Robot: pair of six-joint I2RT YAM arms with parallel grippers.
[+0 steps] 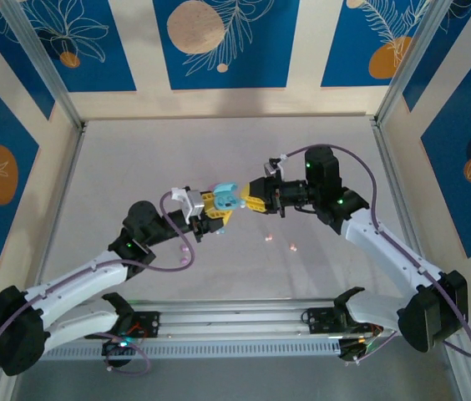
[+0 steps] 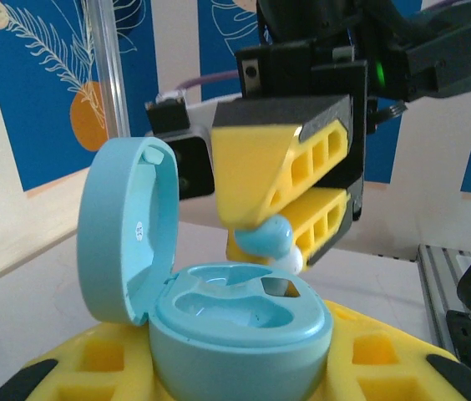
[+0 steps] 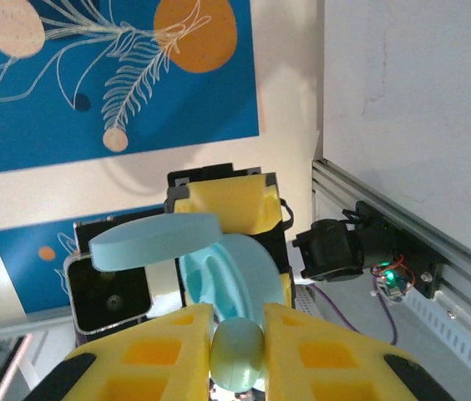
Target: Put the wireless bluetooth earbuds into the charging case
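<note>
tabletop [image 1: 219,150] pale grey, tiny earbuds [image 1: 292,247] scattered; cream walls [image 1: 219,102], blue leaf-print panels [image 1: 260,50]

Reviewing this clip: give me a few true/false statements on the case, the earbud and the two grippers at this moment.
1. The lid of the case is open. True.
2. The right gripper pinches a light blue earbud. True.
3. The earbud is seated in the case. False: it hangs in the right gripper, just above the case.
4. The left gripper is empty. False: it grips the case.
5. The case is pink. False: it is light blue.
</note>
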